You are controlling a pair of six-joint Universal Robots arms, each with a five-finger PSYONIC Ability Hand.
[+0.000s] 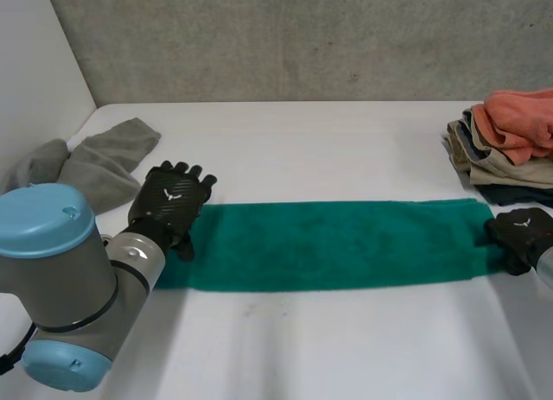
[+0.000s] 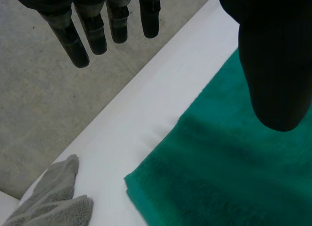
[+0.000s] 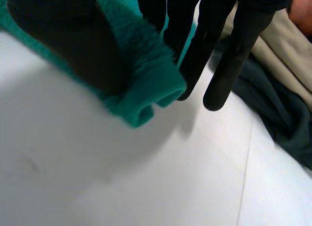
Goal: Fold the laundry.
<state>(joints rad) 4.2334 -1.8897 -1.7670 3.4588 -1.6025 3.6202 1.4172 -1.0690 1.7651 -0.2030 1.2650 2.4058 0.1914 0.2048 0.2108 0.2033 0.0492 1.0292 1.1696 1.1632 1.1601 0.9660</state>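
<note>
A green towel (image 1: 337, 244) lies in a long, narrow strip across the white table (image 1: 328, 348). My left hand (image 1: 173, 200) hovers over the strip's left end, open, fingers straight. In the left wrist view its fingers (image 2: 92, 30) and thumb stand apart above the towel's corner (image 2: 229, 177) and hold nothing. My right hand (image 1: 524, 231) is at the strip's right end. In the right wrist view its thumb (image 3: 73, 35) presses a bunched edge of the towel (image 3: 146, 84) against the fingers, a pinch on the cloth.
A crumpled grey cloth (image 1: 95, 162) lies at the back left, close to my left hand (image 2: 53, 201). A stack of folded clothes (image 1: 510, 145) with an orange piece on top sits at the back right, just beyond my right hand (image 3: 278, 89).
</note>
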